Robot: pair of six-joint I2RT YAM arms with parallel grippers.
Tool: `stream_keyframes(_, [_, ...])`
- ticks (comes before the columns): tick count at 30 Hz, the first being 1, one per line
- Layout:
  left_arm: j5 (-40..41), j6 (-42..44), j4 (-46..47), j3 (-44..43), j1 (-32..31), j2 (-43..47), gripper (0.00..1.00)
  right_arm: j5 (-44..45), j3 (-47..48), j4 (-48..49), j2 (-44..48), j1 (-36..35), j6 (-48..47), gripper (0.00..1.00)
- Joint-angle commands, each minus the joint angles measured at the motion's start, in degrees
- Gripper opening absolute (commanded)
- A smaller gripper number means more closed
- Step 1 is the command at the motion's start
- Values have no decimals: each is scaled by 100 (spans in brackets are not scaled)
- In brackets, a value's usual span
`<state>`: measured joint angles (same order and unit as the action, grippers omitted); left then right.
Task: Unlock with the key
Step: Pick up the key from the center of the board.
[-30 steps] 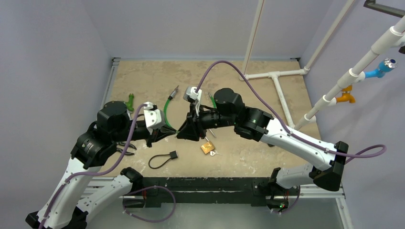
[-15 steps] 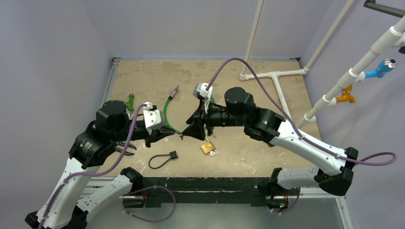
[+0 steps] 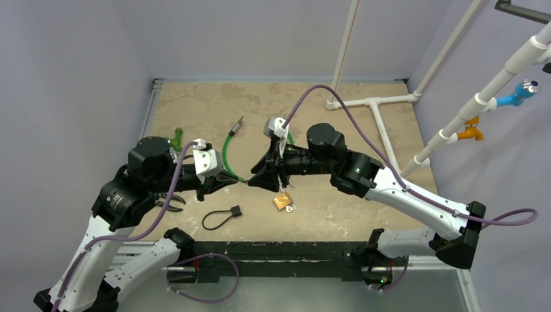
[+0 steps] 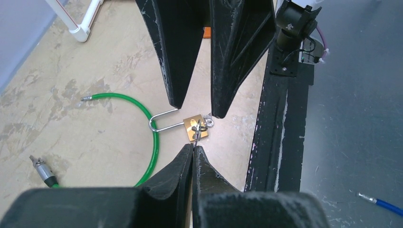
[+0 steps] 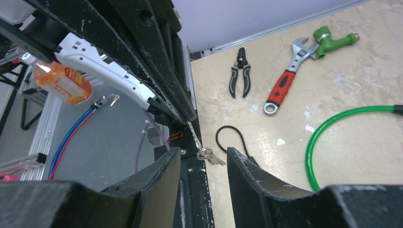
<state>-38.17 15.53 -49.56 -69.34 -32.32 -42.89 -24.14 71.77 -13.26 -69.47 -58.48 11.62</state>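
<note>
My left gripper (image 4: 194,148) is shut on the key (image 5: 192,134), a thin silver blade sticking out past its tips. A ring with a second small key (image 5: 215,159) hangs from it. Facing it stands my right gripper (image 5: 203,154), open, one finger on each side of the ring and touching neither. In the top view the left gripper (image 3: 240,180) and right gripper (image 3: 254,181) meet tip to tip above the table. The brass padlock (image 3: 282,201) lies on the table below them, its steel shackle (image 4: 164,121) pointing left in the left wrist view.
A green cable (image 3: 227,153) curves behind the grippers. A black looped cord (image 3: 219,218) lies near the front edge. Pliers (image 5: 240,73), a red-handled wrench (image 5: 284,81) and a green nozzle (image 5: 332,37) lie at the left. A white pipe frame (image 3: 373,104) stands at the back right.
The right gripper has pulled back from the left gripper's tips and opened its jaws. The left gripper has stayed shut on the key, nearly still.
</note>
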Motion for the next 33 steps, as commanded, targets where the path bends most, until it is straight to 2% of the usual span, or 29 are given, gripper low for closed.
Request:
stream_keyframes(1, [-144,-120,69,-203,16,-8,0,-503,-50,649,78,-10,10,40])
stream_keyframes(5, [-155,-164,102,-203,16,-14,0,-535,-171,875,71,-23,-19,30])
stream_keyframes(10, [-120,-172,106,-237,20,-43,0,-646,-284,1148,84,-63,-23,29])
stream_keyframes(22, [-185,-241,155,-297,17,-62,0,-560,-363,1127,-62,-129,-247,24])
stream_keyframes(30, [-305,-269,140,-315,18,-52,0,-445,-380,1176,-58,-129,-308,28])
stream_keyframes(33, [-338,-276,143,-323,19,-52,0,-335,-412,1215,-42,-129,-306,38])
